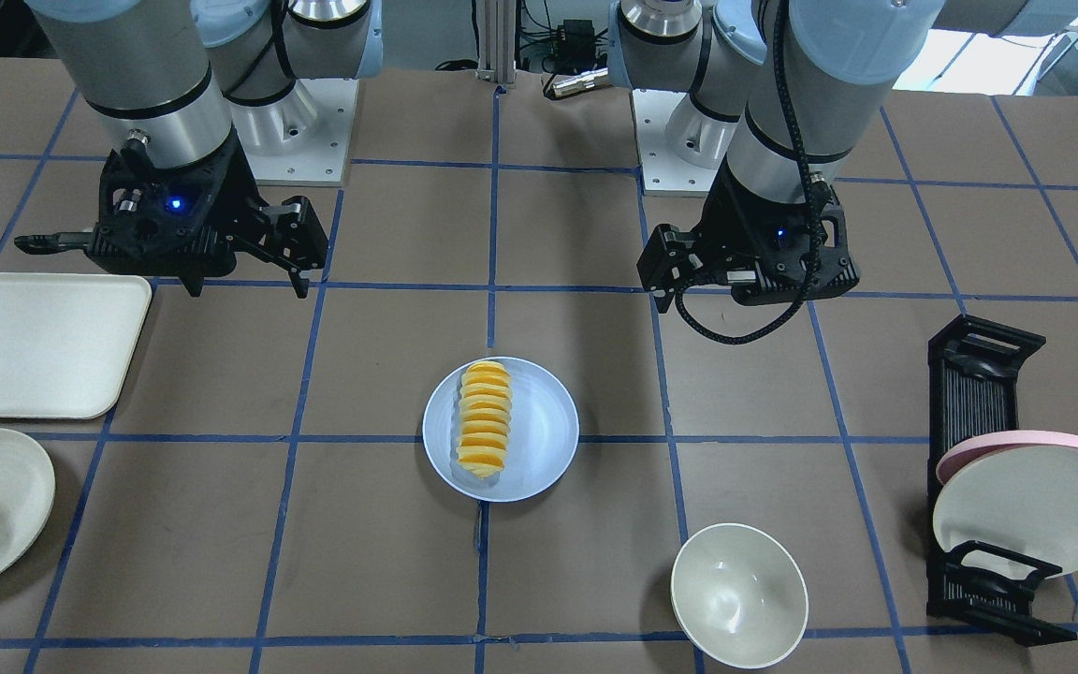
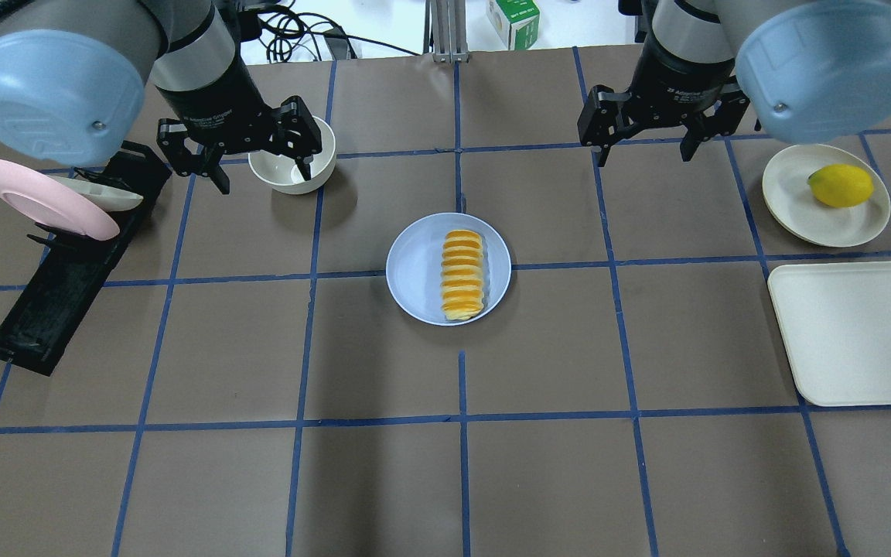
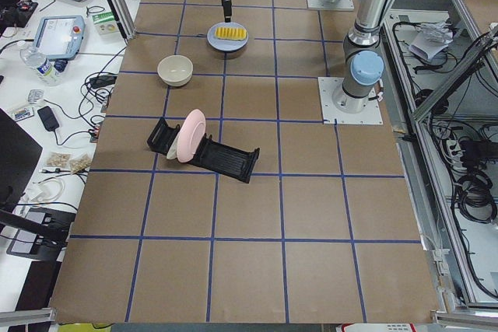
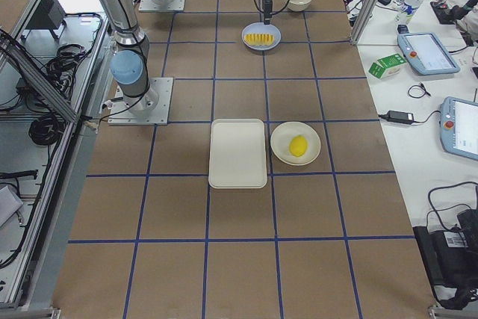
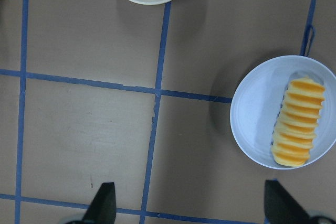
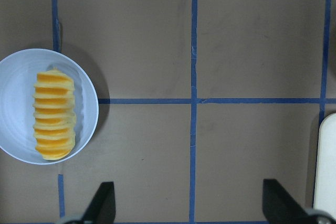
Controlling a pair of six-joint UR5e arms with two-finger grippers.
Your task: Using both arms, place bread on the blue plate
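The bread (image 1: 484, 417), a row of orange-topped slices, lies on the blue plate (image 1: 544, 440) at the table's middle. It lies right of centre on the plate in the overhead view: bread (image 2: 462, 264), plate (image 2: 414, 267). My left gripper (image 2: 256, 166) is open and empty, raised above the table left of the plate. My right gripper (image 2: 641, 151) is open and empty, raised to the plate's right. In the left wrist view the bread (image 5: 296, 129) is at the right. In the right wrist view the bread (image 6: 54, 115) is at the left.
A white deep bowl (image 2: 292, 166) stands ahead of my left gripper. A black rack (image 2: 59, 286) holds a pink-rimmed plate (image 2: 43, 201) at the left. At the right are a white plate (image 2: 790, 193) with a lemon (image 2: 840, 186) and a white tray (image 2: 863, 333).
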